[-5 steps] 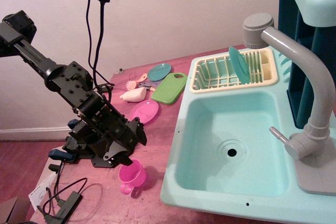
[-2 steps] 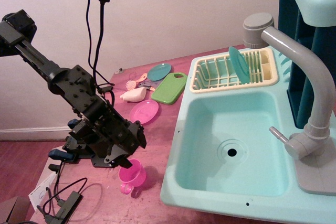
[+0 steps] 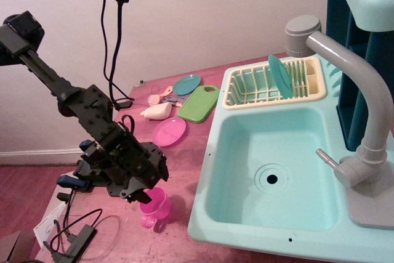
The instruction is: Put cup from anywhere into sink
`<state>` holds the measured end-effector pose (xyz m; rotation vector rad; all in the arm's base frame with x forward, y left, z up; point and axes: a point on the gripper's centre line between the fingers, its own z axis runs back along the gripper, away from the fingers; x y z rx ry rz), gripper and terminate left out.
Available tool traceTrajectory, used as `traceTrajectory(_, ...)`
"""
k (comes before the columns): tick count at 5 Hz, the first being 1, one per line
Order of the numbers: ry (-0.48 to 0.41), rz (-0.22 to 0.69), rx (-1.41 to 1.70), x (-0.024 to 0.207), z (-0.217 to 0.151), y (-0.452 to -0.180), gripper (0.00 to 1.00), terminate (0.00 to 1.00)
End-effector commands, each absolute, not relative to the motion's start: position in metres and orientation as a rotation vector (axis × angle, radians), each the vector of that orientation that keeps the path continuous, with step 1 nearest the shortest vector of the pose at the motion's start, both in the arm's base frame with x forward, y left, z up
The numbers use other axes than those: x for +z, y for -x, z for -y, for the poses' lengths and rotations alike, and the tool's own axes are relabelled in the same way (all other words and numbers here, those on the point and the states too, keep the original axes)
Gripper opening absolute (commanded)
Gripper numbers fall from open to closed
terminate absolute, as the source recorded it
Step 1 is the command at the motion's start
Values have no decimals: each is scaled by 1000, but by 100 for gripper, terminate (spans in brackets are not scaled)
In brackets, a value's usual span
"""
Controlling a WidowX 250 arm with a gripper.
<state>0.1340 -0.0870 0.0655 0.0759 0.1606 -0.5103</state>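
One arm: the black gripper (image 3: 146, 192) is low at the front left of the table, right over the cup (image 3: 155, 207).
Cup position: it stands upright on the reddish table (image 3: 184, 170), near the front edge, just beside the left wall of the sink (image 3: 212, 152) but outside it.
Cup handle: the loop points toward the front edge of the table, away from the arm.
Key relation: the cup lies directly below the fingertips and a little to the camera's right of them; the fingertips seem to reach its rim on the far left side.
Fingers: they point down at the cup, but the black parts overlap, so one cannot tell whether they are apart or closed, and no grasp is visible.
Contact: the gripper covers part of the rim; touching or only very near cannot be decided.
Sink: the basin is empty, the dark drain hole (image 3: 271, 179) shows in the middle, and the grey faucet (image 3: 363, 103) stands on its right side.
Direction to go: the basin is to the camera's right of the cup, over the raised turquoise edge.
Judgement: the step is probably the grasp at the rim; afterwards the cup must be lifted above the edge before it goes sideways.
Other things: a pink plate (image 3: 168, 131), a green cutting board (image 3: 199, 103) and a cream dish rack (image 3: 274, 85) are further back, well apart from the cup.
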Motion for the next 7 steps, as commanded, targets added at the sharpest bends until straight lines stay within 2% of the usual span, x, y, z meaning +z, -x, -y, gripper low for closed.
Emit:
traceTrajectory(1,-28,-124,-541,47,97,-127,100,0)
traceTrajectory(2,12,-121,-551,30,102,-123,100,0)
traceTrajectory(3,20,-130,-551,26,102,-121,100,0)
traceTrajectory(4,6,-133,-543,28,102,-126,0,0)
traceTrajectory(7,-23,-111,-585,40,100,-150,0,0)
